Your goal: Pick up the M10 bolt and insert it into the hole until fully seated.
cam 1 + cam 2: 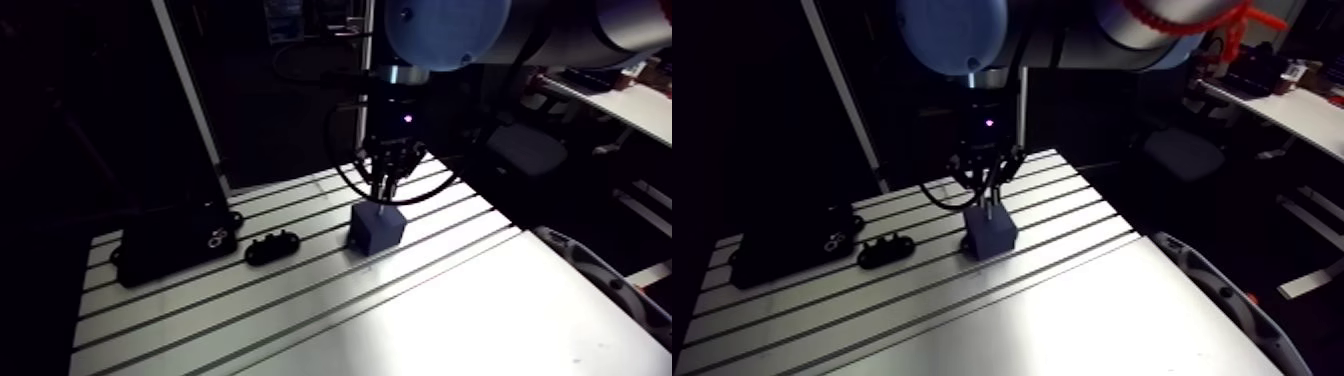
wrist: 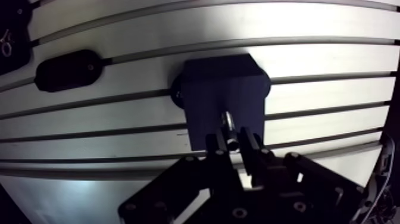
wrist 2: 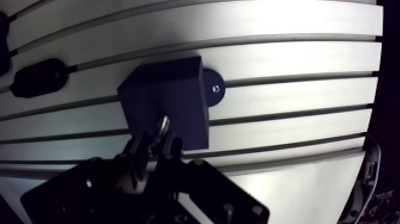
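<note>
Off to one side of my jaws, a black oval holder [image 2: 68,70]; just ahead, the dark block [image 2: 217,89]. My gripper [image 2: 236,143] pinches the M10 bolt [image 2: 229,122], tip at the block's top: pickup done, seating apparently not yet finished

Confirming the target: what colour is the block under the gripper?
Dark blue; the block shows best in the wrist views.
</note>
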Robot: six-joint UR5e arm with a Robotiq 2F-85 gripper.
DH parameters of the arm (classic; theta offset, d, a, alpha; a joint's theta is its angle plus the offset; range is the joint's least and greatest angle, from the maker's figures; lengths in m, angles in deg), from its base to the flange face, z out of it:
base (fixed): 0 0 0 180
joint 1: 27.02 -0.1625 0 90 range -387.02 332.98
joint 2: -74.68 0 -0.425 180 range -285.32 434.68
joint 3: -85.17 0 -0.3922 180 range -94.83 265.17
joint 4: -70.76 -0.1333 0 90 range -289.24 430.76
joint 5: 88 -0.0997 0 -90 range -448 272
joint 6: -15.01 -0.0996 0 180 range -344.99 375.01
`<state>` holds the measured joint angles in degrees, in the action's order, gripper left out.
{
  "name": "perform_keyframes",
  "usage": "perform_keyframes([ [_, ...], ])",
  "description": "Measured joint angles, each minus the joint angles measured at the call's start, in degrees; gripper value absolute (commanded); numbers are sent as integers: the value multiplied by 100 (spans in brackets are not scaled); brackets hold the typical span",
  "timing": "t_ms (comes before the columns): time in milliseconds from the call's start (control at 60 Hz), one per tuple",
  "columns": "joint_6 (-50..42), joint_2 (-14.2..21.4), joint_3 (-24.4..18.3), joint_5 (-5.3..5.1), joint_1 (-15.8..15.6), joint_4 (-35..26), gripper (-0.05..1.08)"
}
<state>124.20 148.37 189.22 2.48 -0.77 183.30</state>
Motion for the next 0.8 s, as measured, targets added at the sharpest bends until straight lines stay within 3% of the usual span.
perform_keyframes([
  [167, -4, 0, 21, 0, -7, 12, 107],
  [250, -5, 0, 23, 3, -12, 17, 99],
  [267, -4, 0, 23, 3, -12, 18, 90],
  [283, -4, 0, 23, 4, -13, 19, 90],
  [300, -4, 0, 23, 4, -14, 20, 76],
  [317, -4, 0, 23, 4, -15, 20, 76],
  [333, -3, 0, 23, 5, -15, 21, 55],
  [350, -3, 0, 22, 5, -16, 22, 55],
  [367, -3, 0, 22, 6, -17, 23, 34],
  [383, -2, 0, 23, 6, -17, 24, 34],
  [400, -1, 0, 22, 6, -18, 24, 8],
  [433, 0, 1, 23, 7, -20, 26, 2],
  [800, 4, 14, 39, 9, -14, 35, 0],
])
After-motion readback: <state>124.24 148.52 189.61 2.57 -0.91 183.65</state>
